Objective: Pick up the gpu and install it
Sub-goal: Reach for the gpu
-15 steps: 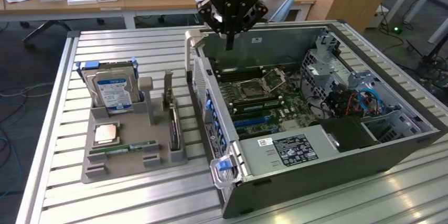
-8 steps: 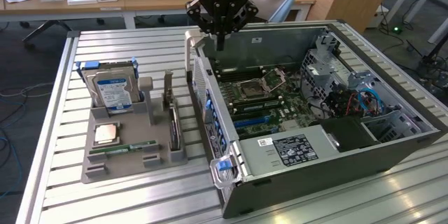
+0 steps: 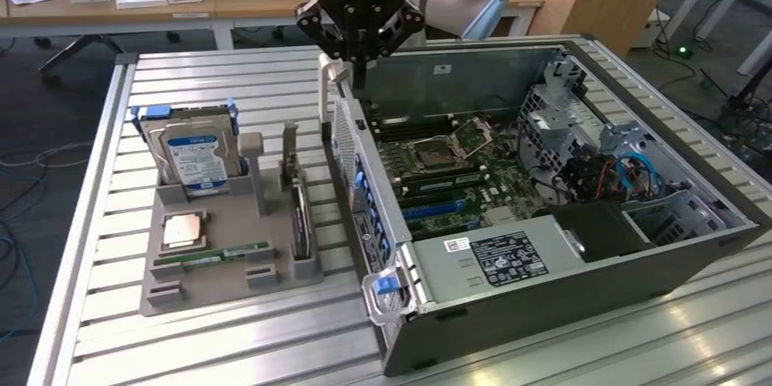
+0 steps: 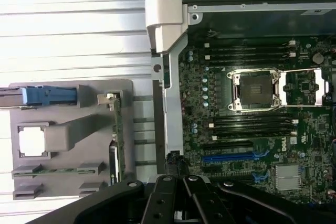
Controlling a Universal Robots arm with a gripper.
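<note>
The gpu stands on edge in a slot of the grey holder, its silver bracket pointing up. In the wrist view the gpu shows edge-on in the holder. My gripper hangs above the open computer case's left wall, close to the far corner and to the exterior view's right of the gpu. Its fingers are shut with nothing between them. The gripper's black linkages sit over the case wall.
The motherboard lies open inside the case, with a blue slot and an empty CPU socket. The holder also carries a hard drive, a CPU and a RAM stick. Desks and chairs stand behind the slatted table.
</note>
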